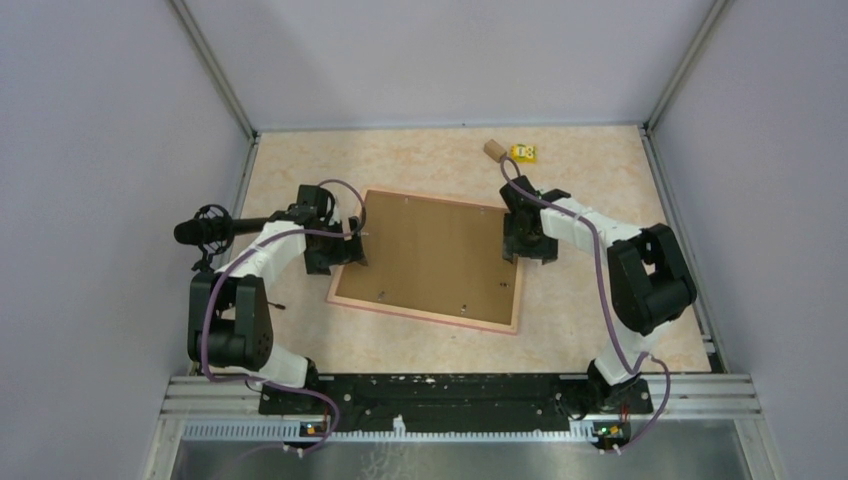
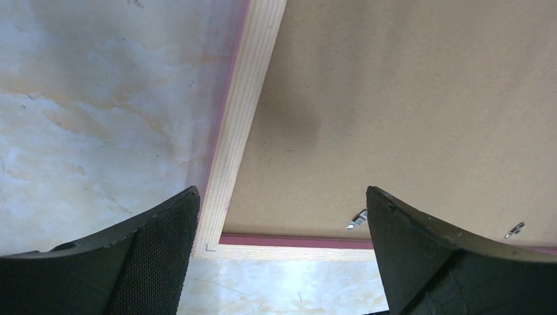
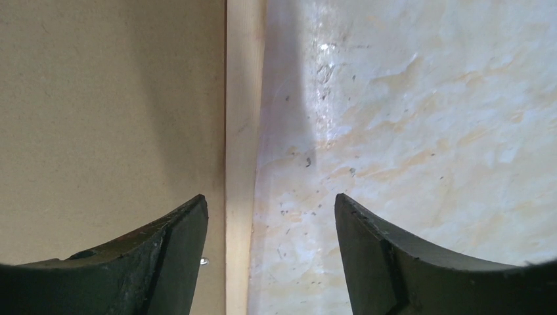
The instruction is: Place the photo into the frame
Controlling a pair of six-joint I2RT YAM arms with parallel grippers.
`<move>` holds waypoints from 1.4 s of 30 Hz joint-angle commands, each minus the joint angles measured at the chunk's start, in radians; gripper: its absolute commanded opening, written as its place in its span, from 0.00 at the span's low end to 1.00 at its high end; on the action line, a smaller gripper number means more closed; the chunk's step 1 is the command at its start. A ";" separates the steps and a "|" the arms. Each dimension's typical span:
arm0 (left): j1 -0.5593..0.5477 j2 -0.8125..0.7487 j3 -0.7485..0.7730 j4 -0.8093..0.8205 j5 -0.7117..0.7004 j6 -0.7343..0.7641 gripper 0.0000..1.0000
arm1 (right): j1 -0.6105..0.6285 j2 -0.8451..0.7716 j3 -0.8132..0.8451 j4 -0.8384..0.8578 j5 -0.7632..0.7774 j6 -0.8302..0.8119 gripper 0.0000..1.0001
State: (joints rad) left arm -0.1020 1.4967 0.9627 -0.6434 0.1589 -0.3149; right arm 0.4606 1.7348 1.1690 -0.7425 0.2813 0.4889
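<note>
The left gripper point(image 1: 343, 248) hangs wide open over the left rail of the thin pinkish light-wood frame point(image 1: 420, 314). The frame lies flat mid-table, filled by a plain brown backing board point(image 1: 440, 255). The photo does not show and likely sits beneath the board, so insertion looks nearly done. Next comes pressing the board or turning its small metal tabs point(image 2: 358, 220). The right gripper point(image 1: 528, 246), only partly open, straddles the right rail. The marbled table point(image 1: 600, 190) shows beyond every rail, leaving room to withdraw outward.
</note>
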 commanded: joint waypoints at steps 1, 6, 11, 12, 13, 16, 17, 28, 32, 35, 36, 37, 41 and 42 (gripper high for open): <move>0.009 -0.020 -0.016 0.054 -0.024 0.012 0.98 | -0.007 -0.047 0.025 -0.061 -0.099 0.203 0.70; 0.019 0.011 -0.005 0.049 -0.017 -0.005 0.98 | -0.004 -0.072 -0.023 -0.057 -0.170 0.528 0.69; 0.027 0.015 -0.018 0.049 -0.090 -0.028 0.99 | -0.001 -0.159 -0.144 0.031 -0.195 0.722 0.69; 0.027 0.016 -0.024 0.054 -0.091 -0.031 0.98 | -0.002 -0.175 -0.163 0.039 -0.191 0.746 0.69; 0.027 0.018 -0.033 0.061 -0.078 -0.032 0.98 | -0.001 -0.189 -0.176 0.038 -0.180 0.763 0.69; 0.027 0.038 -0.054 0.078 -0.037 -0.041 0.98 | 0.001 -0.211 -0.192 0.018 -0.141 0.781 0.69; 0.026 0.047 -0.055 0.075 -0.031 -0.042 0.98 | 0.001 -0.212 -0.193 0.012 -0.140 0.778 0.69; 0.043 0.096 -0.050 0.064 0.006 -0.050 0.97 | 0.049 -0.161 -0.240 0.045 -0.160 0.743 0.69; 0.046 0.105 -0.050 0.064 0.011 -0.052 0.97 | 0.086 -0.115 -0.233 0.053 -0.176 0.724 0.66; 0.051 0.106 -0.052 0.065 0.006 -0.055 0.97 | 0.107 -0.107 -0.241 0.054 -0.180 0.723 0.65; 0.051 0.108 -0.053 0.064 0.007 -0.056 0.97 | 0.114 -0.110 -0.247 0.053 -0.181 0.724 0.64; 0.052 0.109 -0.053 0.064 0.008 -0.055 0.97 | 0.120 -0.111 -0.254 0.051 -0.180 0.726 0.64; 0.054 0.109 -0.052 0.064 0.013 -0.055 0.97 | 0.123 -0.122 -0.294 0.056 -0.169 0.736 0.62; 0.054 0.109 -0.052 0.064 0.016 -0.055 0.97 | 0.124 -0.124 -0.298 0.057 -0.163 0.737 0.61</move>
State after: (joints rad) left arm -0.0551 1.5848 0.9207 -0.5961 0.1555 -0.3653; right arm 0.5587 1.6035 0.9234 -0.6842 0.1112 1.2228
